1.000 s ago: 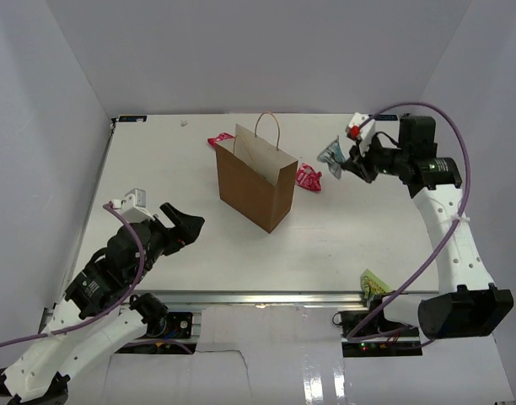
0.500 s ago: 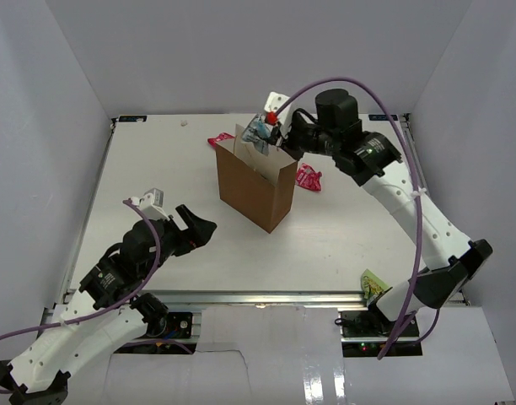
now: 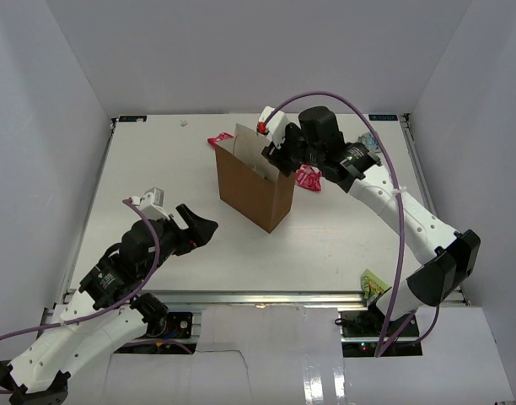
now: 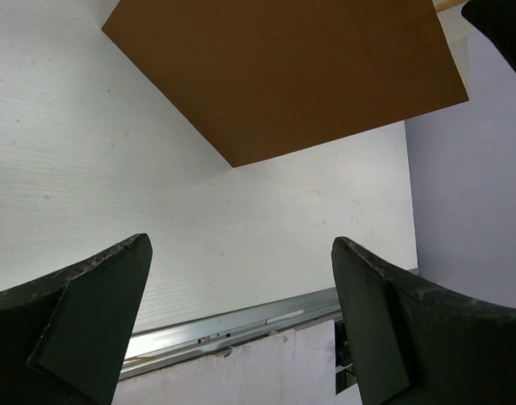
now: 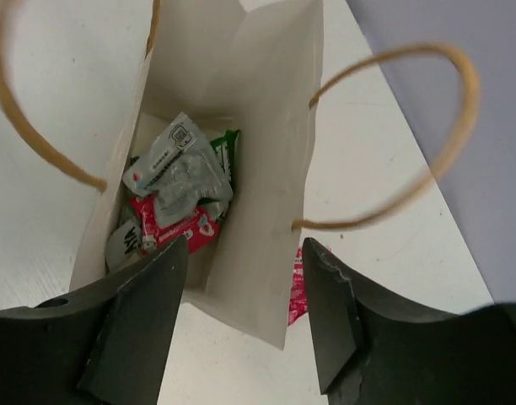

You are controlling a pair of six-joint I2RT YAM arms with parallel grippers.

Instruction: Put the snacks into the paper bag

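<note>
The brown paper bag stands upright mid-table. My right gripper hovers just above its open mouth, open and empty. The right wrist view looks straight down between the right gripper fingers into the bag: a pale silver snack lies on top of a red one and a green one. One red snack lies on the table right of the bag, another behind its left corner. A yellow-green snack sits at the front right edge. My left gripper is open and empty, left of the bag.
The bag's looped handles arch over its mouth close to my right fingers. In the left wrist view the bag's brown side fills the top. The table's metal front rail runs along the near edge; white walls enclose the workspace.
My right gripper carried the pale silver snack from the right side to over the bag, then opened; the snack now lies inside. The left arm edged slightly to the right, then stayed still.
</note>
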